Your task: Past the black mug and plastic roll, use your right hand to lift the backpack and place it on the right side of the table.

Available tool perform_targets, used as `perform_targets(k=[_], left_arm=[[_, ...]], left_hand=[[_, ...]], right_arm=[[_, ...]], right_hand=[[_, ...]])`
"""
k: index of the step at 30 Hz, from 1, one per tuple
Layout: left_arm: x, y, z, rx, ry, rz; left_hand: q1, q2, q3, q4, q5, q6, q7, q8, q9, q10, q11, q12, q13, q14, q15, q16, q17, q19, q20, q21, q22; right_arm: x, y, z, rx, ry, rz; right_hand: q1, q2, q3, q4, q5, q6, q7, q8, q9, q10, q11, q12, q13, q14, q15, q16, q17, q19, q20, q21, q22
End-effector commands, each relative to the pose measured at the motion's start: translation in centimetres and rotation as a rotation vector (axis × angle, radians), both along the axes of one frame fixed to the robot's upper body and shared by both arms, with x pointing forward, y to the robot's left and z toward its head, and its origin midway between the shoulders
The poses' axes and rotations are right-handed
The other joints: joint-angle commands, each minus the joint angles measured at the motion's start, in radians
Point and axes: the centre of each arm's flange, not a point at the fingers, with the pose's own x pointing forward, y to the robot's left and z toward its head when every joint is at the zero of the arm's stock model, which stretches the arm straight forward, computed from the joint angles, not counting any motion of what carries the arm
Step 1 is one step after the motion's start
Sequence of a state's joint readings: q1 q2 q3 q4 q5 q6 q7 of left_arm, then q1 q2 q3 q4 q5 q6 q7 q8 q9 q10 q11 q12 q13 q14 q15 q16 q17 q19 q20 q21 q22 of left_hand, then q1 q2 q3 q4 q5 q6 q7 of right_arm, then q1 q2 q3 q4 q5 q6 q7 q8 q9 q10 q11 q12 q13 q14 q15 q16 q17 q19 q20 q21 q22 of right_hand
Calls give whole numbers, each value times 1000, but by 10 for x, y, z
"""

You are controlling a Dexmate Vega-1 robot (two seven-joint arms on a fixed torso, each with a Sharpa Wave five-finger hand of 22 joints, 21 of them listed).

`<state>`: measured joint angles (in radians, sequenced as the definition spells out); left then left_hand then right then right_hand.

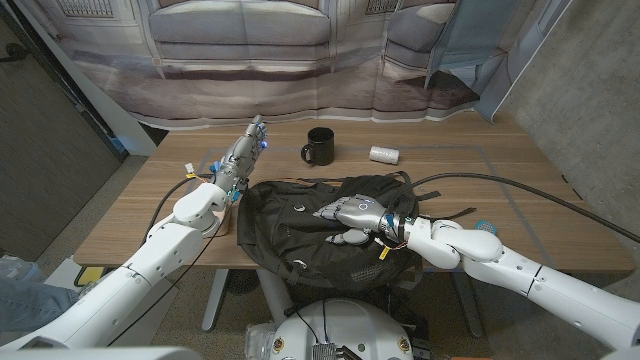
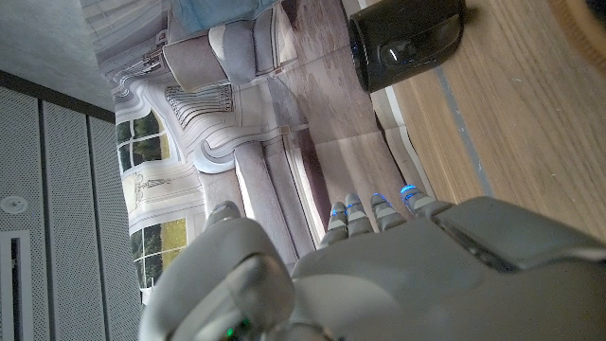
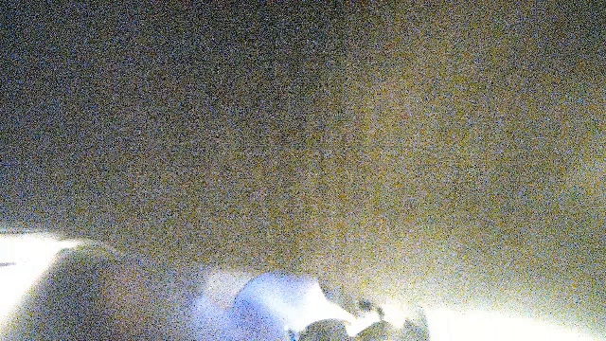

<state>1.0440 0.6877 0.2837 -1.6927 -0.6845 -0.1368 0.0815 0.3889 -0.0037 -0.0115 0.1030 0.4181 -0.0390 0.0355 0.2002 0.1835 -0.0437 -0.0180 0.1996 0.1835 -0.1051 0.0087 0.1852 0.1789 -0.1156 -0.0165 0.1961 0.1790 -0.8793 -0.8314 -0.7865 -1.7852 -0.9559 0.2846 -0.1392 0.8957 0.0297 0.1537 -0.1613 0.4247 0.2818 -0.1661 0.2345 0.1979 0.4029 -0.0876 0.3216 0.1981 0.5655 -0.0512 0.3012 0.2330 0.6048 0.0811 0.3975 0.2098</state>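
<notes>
Head view shows your right hand [image 1: 352, 215] lying on top of the backpack [image 1: 300, 235], fingers stretched out toward its middle; you cannot tell whether they grip any fabric. Your backpack sits at the table's [image 1: 520, 190] near edge, centred, with the black mug [image 1: 319, 146] beyond it and the plastic roll [image 1: 384, 154] just beyond its far right corner. Your left hand [image 1: 240, 160] is raised beside the backpack's left edge, fingers straight and together, holding nothing. Right wrist view is a dark grainy blur.
</notes>
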Motion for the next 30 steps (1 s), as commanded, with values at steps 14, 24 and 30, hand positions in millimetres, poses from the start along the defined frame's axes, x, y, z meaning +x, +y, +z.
perform_targets(k=[14, 24, 30], left_arm=[[-2, 2, 0, 1, -2, 0], [-4, 3, 2, 6, -3, 2], [-4, 2, 3, 5, -8, 2]], left_hand=[[1, 9, -10, 4, 6, -1, 2, -3, 3, -2, 1, 1, 2, -7, 5, 2, 5, -5, 0, 1, 2], [1, 11, -13, 4, 6, -1, 2, -3, 3, -3, 0, 1, 2, -7, 5, 2, 5, -6, 1, 2, 2], [1, 11, -14, 4, 6, -1, 3, -3, 3, -4, 1, 0, 2, -7, 4, 2, 4, -7, 3, 1, 2]], right_arm=[[6, 9, -2, 47, -48, 22], [8, 12, 0, 86, -51, 50], [5, 10, 5, 114, -53, 75]], right_hand=[[416, 93, 63, 1, -221, 257, -42, 9, 12, 143, -38, 25, 7, 306, -185, 49, 130, 215, -303, 258, 137], [597, 72, 9, -2, -245, 478, -35, 52, 38, 260, -56, 48, 17, 405, -188, 136, 280, 221, -306, 536, 280], [627, 76, 11, -2, -243, 587, -13, 90, 43, 301, -54, 60, 20, 403, -189, 161, 317, 238, -303, 550, 279]])
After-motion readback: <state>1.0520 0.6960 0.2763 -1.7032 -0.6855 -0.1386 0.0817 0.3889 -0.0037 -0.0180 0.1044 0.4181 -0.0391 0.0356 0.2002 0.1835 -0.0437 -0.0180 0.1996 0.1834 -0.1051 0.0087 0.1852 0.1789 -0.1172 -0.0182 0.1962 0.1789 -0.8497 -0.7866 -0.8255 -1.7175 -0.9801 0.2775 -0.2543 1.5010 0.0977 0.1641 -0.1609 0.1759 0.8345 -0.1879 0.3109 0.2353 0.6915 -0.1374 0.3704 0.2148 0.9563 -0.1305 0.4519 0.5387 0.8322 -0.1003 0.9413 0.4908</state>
